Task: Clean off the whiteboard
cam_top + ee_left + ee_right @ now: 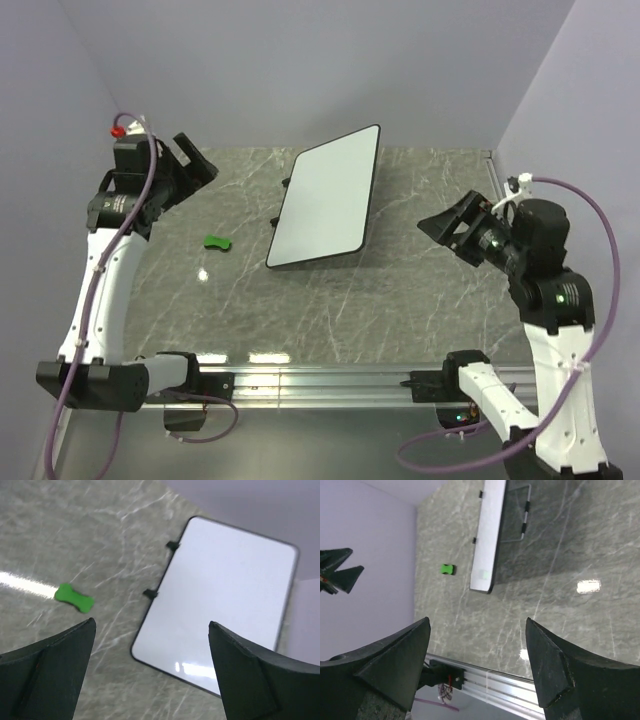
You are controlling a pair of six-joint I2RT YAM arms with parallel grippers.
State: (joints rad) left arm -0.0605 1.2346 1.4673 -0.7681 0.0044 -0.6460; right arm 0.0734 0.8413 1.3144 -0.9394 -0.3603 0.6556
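Observation:
The whiteboard (328,197) stands tilted in the middle of the marble table, its white face blank in every view. From the left wrist its face (227,587) fills the right half. The right wrist sees it nearly edge-on (487,535). A small green eraser (217,242) lies on the table to the left of the board, also seen from the wrists (74,598) (447,569). My left gripper (198,160) (152,622) hangs open and empty above the far left of the table. My right gripper (442,235) (478,620) is open and empty, raised to the right of the board.
A wire stand (520,515) props the board from behind. Lavender walls close the table at the left, back and right. An aluminium rail (330,383) runs along the near edge between the arm bases. The left gripper (340,575) shows against the wall.

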